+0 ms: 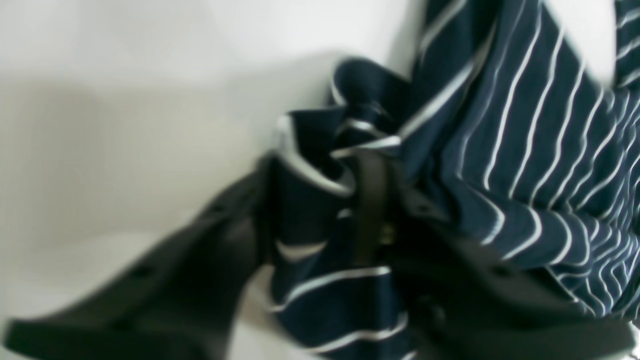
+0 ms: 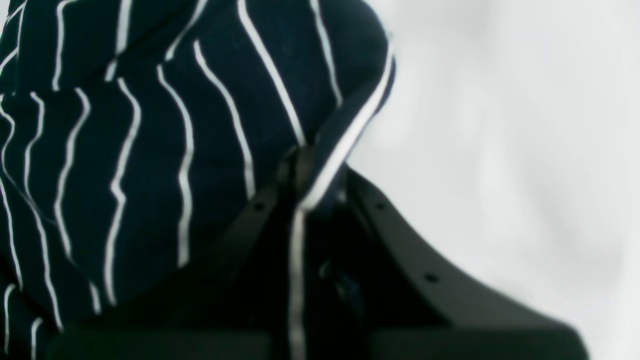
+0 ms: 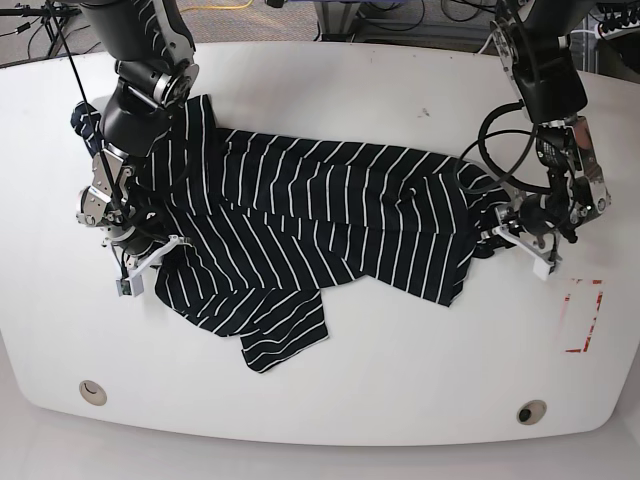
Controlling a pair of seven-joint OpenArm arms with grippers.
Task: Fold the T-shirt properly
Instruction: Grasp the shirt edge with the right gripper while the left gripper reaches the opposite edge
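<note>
The black, white-striped T-shirt point(image 3: 330, 220) lies spread and rumpled across the middle of the white table point(image 3: 330, 400), one sleeve pointing at the front edge. At its right edge, my left gripper point(image 3: 490, 235) has its fingers around a bunched fold. In the left wrist view the fabric point(image 1: 540, 150) fills the gap between the left gripper's point(image 1: 317, 170) fingers. At the shirt's left side my right gripper point(image 3: 160, 250) holds the edge. The right wrist view shows the right gripper point(image 2: 300, 155) pinched shut on the hem, the cloth point(image 2: 150, 150) draping to its left.
Two round holes point(image 3: 92, 392) point(image 3: 531, 411) sit near the table's front edge. A red outline mark point(image 3: 583, 315) lies at the right, near my left arm. Cables run along the far edge behind the table.
</note>
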